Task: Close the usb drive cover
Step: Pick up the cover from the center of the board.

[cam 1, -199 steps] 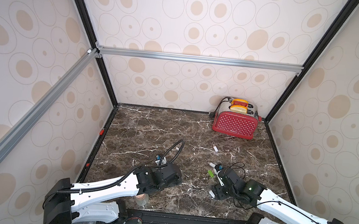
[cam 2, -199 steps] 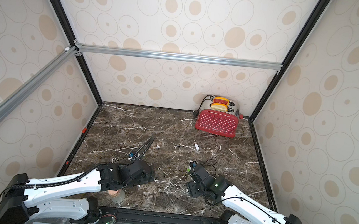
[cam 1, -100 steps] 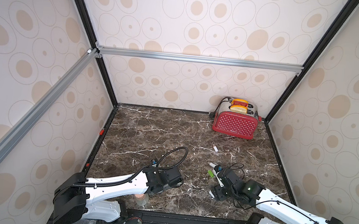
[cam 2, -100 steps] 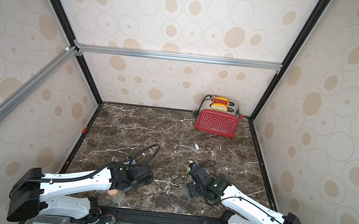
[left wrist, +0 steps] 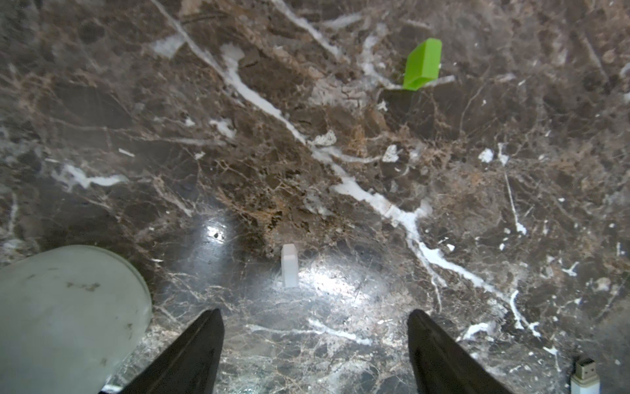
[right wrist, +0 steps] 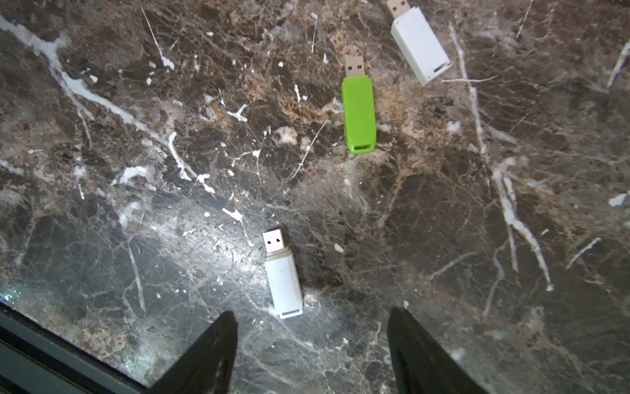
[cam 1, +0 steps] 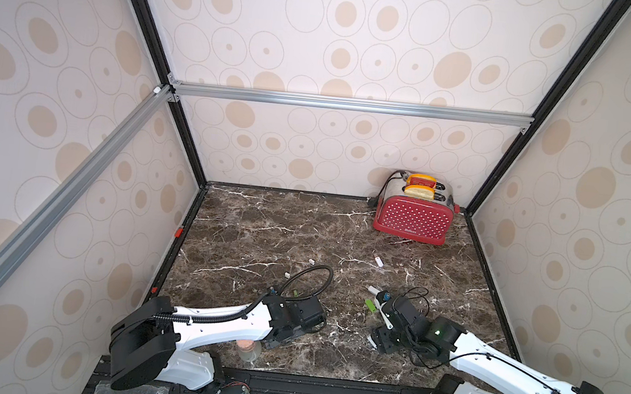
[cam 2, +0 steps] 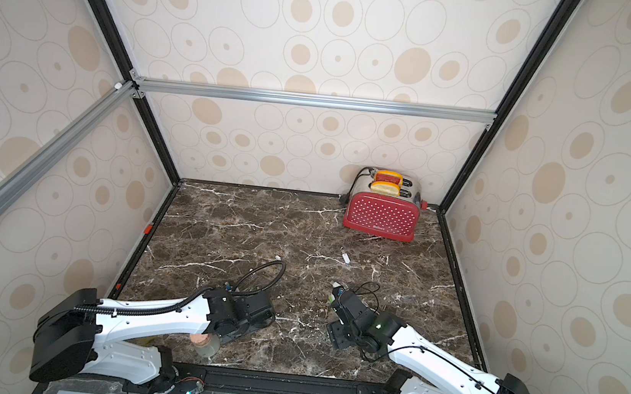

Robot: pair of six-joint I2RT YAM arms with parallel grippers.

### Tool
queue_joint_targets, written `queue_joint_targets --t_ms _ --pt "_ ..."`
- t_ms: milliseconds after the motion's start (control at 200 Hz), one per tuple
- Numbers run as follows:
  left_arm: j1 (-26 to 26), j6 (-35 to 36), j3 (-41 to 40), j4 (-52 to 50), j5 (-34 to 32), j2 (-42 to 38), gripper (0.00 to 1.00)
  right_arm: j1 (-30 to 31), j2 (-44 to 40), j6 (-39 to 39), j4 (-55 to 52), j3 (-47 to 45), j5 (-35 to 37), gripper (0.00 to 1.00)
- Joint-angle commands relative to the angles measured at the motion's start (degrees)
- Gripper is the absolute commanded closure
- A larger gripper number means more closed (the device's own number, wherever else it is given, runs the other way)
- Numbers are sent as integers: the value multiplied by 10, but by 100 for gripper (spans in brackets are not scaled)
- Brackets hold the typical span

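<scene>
A white usb drive (right wrist: 283,273) lies uncapped on the marble, plug bare, just ahead of my open right gripper (right wrist: 312,315). Farther out lie a green usb drive (right wrist: 359,116) and another white usb drive (right wrist: 421,47), both with bare plugs. In the left wrist view a small white cover (left wrist: 289,266) stands on the marble straight ahead of my open left gripper (left wrist: 313,317), apart from its fingers. A green cover (left wrist: 422,64) lies farther off. Both grippers are empty and low over the table. In a top view the green drive (cam 1: 370,305) lies between the arms.
A frosted jar (left wrist: 68,314) stands close beside the left fingers, near the table's front edge (cam 1: 287,375). A red toaster (cam 1: 413,216) sits at the back right. Another white drive (cam 1: 379,261) and small white caps (cam 1: 311,261) lie mid-table. Patterned walls enclose the table.
My left arm has shifted a little to the right and lower, and its jaws have narrowed slightly. The right arm and the drives have not moved.
</scene>
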Motion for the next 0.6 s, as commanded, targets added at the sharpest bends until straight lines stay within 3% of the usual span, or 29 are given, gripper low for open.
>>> queue_joint_targets --t_ms 0,220,596 --pt "-5 -41 -9 -6 -19 -2 15 9 -1 3 -1 -10 -5 26" --pt "-1 -67 -25 -1 -38 -22 17 12 -1 3 0 -10 -5 26" --pt "32 -57 -33 43 3 14 24 13 3 3 0 -10 -5 26"
